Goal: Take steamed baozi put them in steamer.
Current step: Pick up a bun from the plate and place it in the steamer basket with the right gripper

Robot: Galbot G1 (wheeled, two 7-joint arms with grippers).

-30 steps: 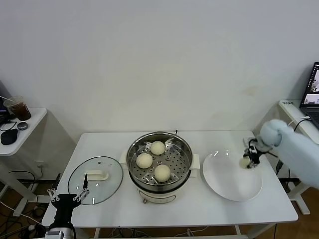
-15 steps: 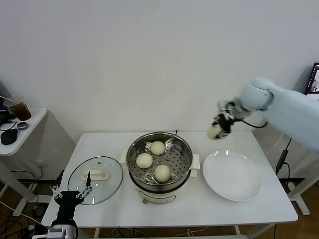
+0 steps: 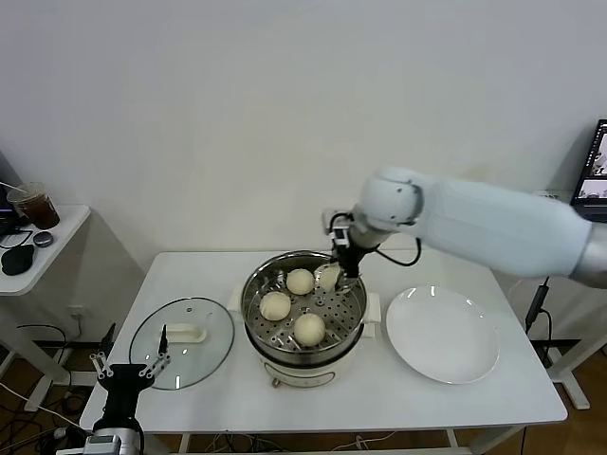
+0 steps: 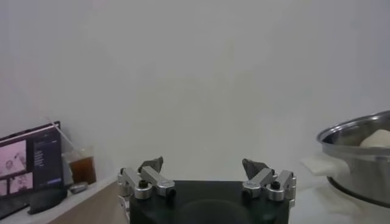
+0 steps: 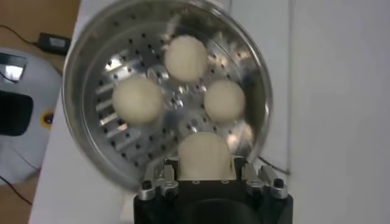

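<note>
The steamer (image 3: pixel 261 327) is a shiny steel pot with a perforated tray, standing mid-table. Three cream-white steamed baozi lie on its tray (image 3: pixel 301 282) (image 3: pixel 275 305) (image 3: pixel 308 328). My right gripper (image 3: pixel 332 276) hangs over the pot's back right part, shut on a fourth baozi (image 5: pixel 205 156) that sits between its jaws above the tray. The right wrist view looks straight down into the steamer (image 5: pixel 91 152). My left gripper (image 3: pixel 128 370) is parked raised at the table's front left, fingers spread open with nothing between them (image 4: pixel 207 173).
A white plate (image 3: pixel 442 336) lies bare to the right of the steamer. The glass lid with a white handle (image 3: pixel 181 341) rests left of it. A side table (image 3: pixel 28 256) with a drink stands at far left. A laptop (image 3: pixel 593 180) shows at the right edge.
My right arm has swung left from the plate, carrying the baozi up and over to the steamer's back right. The left arm stayed where it was.
</note>
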